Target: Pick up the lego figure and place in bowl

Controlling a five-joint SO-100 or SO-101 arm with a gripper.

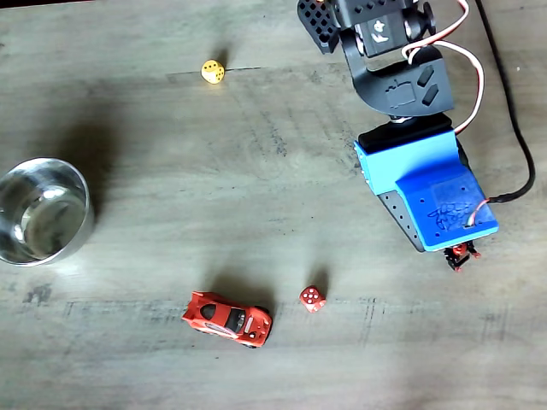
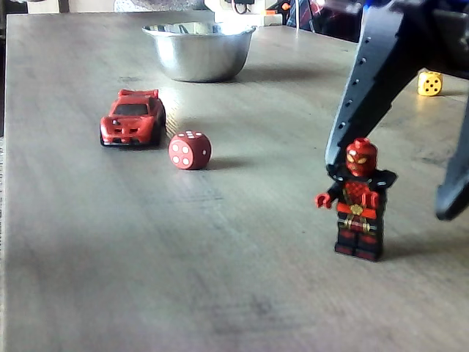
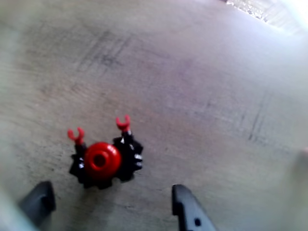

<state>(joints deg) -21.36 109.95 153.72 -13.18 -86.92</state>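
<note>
On the table [image 2: 146, 279], the figure [image 2: 357, 198] stands upright between the spread fingers of the gripper [image 3: 113, 204], untouched, well apart from the bowl [image 1: 41, 211].

No readable words or brands anywhere, just a white marking like "F4" on the arm. Other signs: white pips on the red die [image 2: 190, 149], I see five on the top face and four on the front face in a fixed view; dark pips on the yellow die [image 2: 430, 83], count too blurred to tell.
</note>
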